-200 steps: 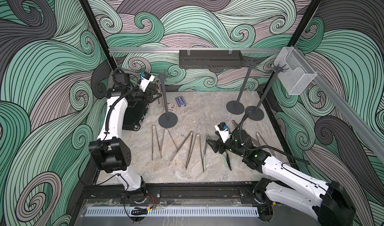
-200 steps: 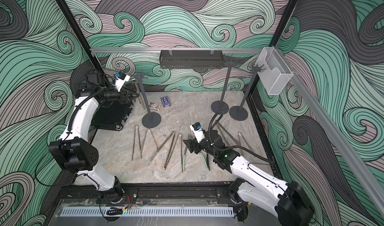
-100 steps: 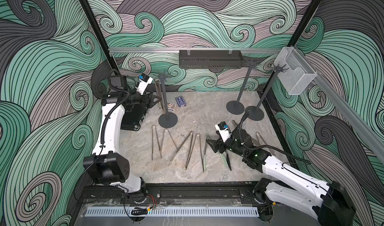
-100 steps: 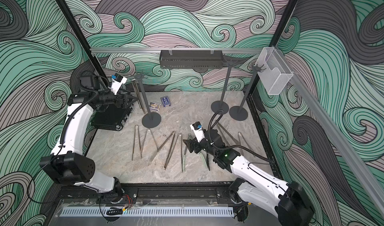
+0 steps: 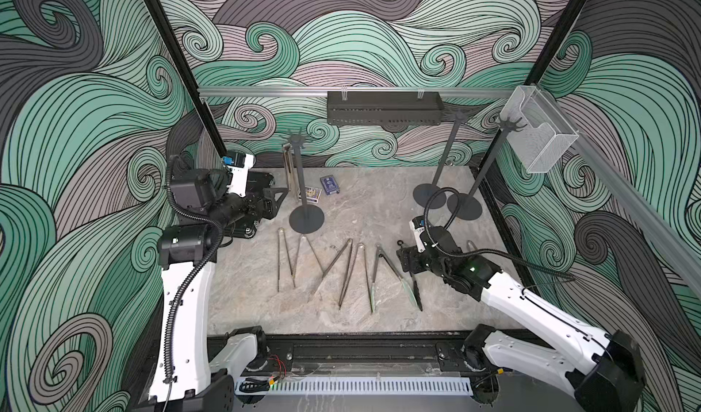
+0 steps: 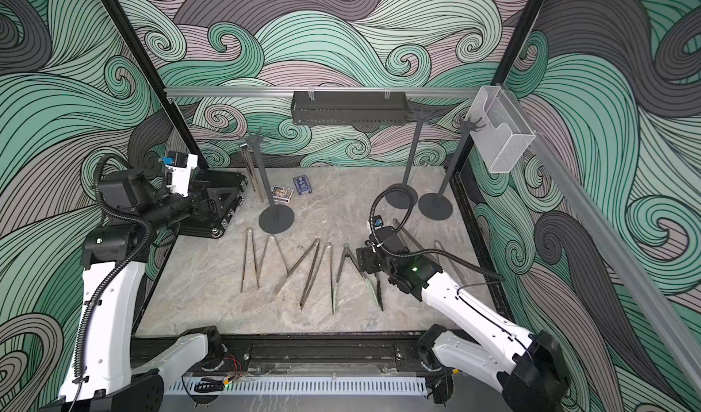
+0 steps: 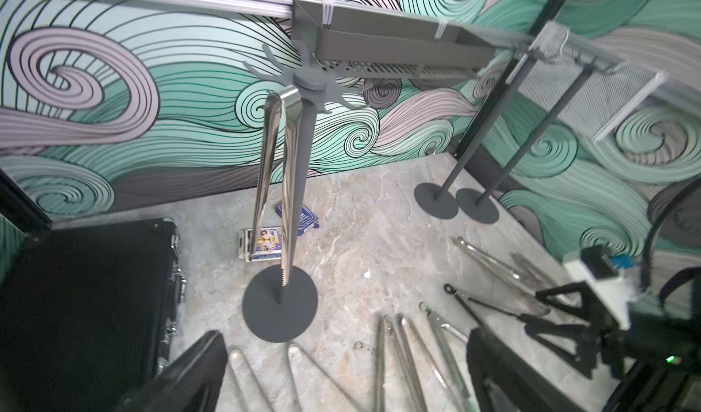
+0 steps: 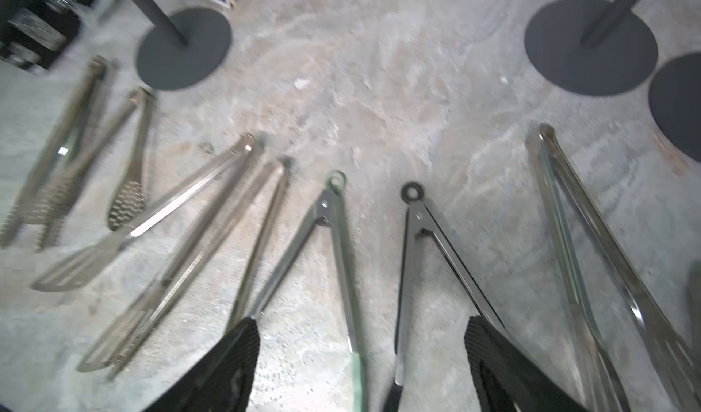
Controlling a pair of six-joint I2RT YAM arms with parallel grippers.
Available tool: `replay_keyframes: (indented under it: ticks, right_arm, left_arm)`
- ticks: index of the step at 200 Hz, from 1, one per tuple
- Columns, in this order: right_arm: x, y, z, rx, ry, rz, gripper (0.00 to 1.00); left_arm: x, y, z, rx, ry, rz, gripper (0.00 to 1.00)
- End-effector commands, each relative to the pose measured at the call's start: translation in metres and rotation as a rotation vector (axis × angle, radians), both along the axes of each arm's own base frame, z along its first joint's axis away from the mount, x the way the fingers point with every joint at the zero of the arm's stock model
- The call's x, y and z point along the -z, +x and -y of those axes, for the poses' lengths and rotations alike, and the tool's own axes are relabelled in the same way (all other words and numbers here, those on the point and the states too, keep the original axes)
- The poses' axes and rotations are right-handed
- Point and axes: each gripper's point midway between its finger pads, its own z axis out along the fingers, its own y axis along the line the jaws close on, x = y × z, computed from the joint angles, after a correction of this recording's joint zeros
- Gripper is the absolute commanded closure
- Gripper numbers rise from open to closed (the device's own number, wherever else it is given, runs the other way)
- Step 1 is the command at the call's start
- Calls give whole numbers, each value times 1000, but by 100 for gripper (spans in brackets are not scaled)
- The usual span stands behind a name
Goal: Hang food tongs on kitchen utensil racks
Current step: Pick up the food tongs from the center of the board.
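Swirl-patterned green, grey, pink walls (image 5: 379, 31); marbled grey tabletop (image 5: 379, 209); aluminium rail (image 5: 265, 91) along back.

Tabletop (image 5: 379, 205): one rack (image 5: 302, 186) stands left of centre, with a pair of tongs (image 5: 289, 171) hanging from its crown on the left side. Just behind its base lie a small box (image 5: 311, 195) and, to the right of that, a second box (image 5: 330, 184).

An inner rack (image 5: 444, 160) and an outer rack (image 5: 487, 163) stand at the back right, their bases just beside each other.

A row of loose tongs (image 5: 343, 273) lies in front of the first rack. The right tool (image 5: 405, 258) is over the row's right end, and further tongs (image 8: 588, 258) lie to the right of it.

A case (image 7: 87, 296) lies at the back left, below the left tool (image 5: 276, 201).

A shelf (image 5: 383, 107) hangs on the back rail. A basket (image 5: 540, 141) hangs on the right rail, beside the outer rack's crown.
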Motion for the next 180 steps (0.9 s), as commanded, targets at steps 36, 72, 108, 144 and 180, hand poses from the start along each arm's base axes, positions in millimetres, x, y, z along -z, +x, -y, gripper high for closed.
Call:
replay_keyframes:
  ticks: [36, 72, 108, 144, 180]
  right_arm:
    - [24, -30, -12, -81, -71, -208, 21]
    - [30, -27, -64, -156, -39, -264, 23]
    - [33, -18, -96, -158, -53, -264, 25]
    - [30, 8, -45, -7, -72, -266, 27]
    - [21, 39, 40, 192, -45, -259, 27]
  left_arm:
    - [28, -30, -10, -183, -168, -192, 1]
    - [52, -49, -22, -284, -151, -341, 2]
    - [75, -68, -29, -334, -103, -451, 1]
    - [83, -74, -23, -300, -99, -493, 1]
    - [78, -71, -14, -253, -149, -460, 1]
